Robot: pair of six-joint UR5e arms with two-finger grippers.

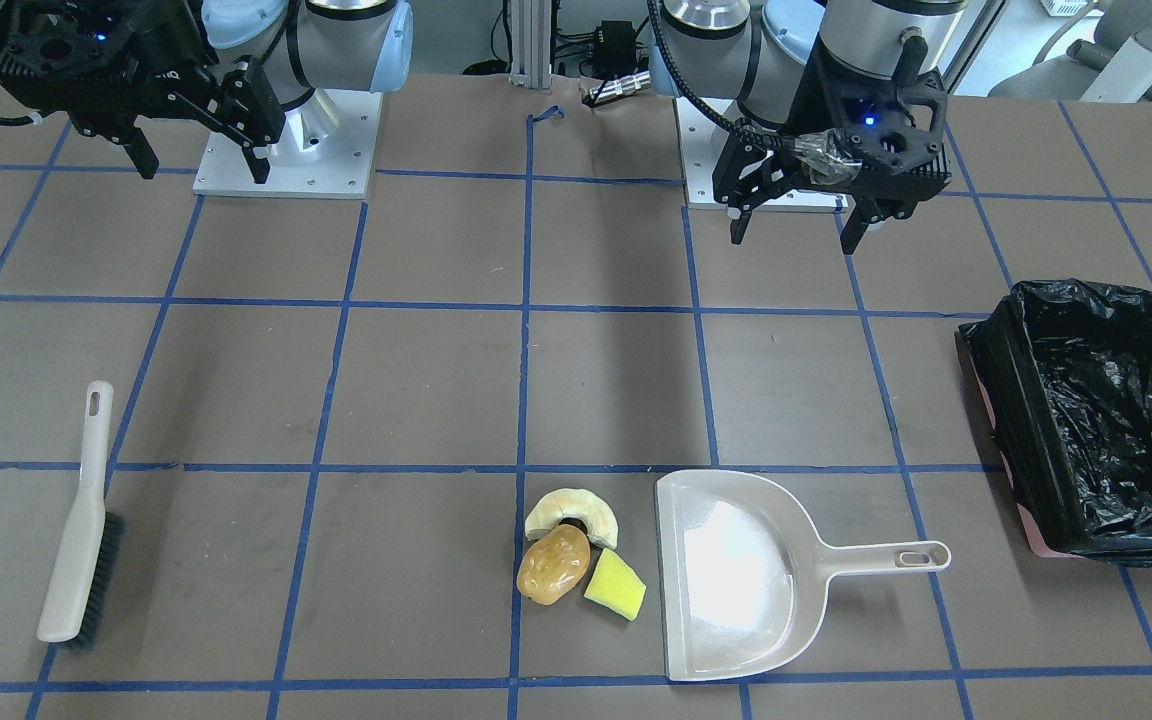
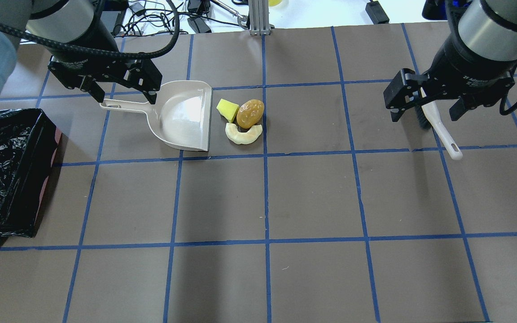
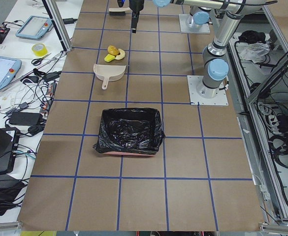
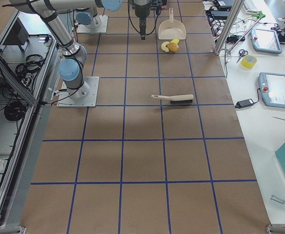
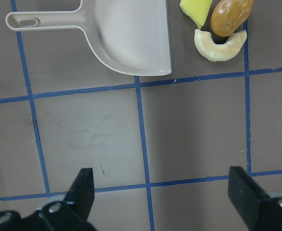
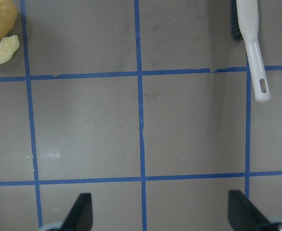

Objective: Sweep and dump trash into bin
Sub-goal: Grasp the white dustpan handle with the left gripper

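While the front-facing camera looks across from the operators' side, closest to it lies a beige plastic dustpan, flat on the brown tabletop with its blue tape grid, handle pointing toward the robot's left and straight open lip turned toward the trash. Just beside that lip sits a yellow sponge-like wedge, with a narrow gap between the two. Against the wedge rests a glossy golden-brown lump, and a pale cream curved half-ring arches over the lump on its robot-facing side, touching it. Well apart on the robot's right lies a beige-handled hand brush with dark bristles, its hanging-hole end toward the robot. Farther back, on the robot's left, stands a black-bag-lined rectangular bin, pink base showing along its near edge, well apart from the dustpan handle. Farthest off, by the arm bases, the left end effector hangs above the tabletop with its jaws spread wide and nothing between them, and the right end effector hovers likewise, jaws wide and empty.
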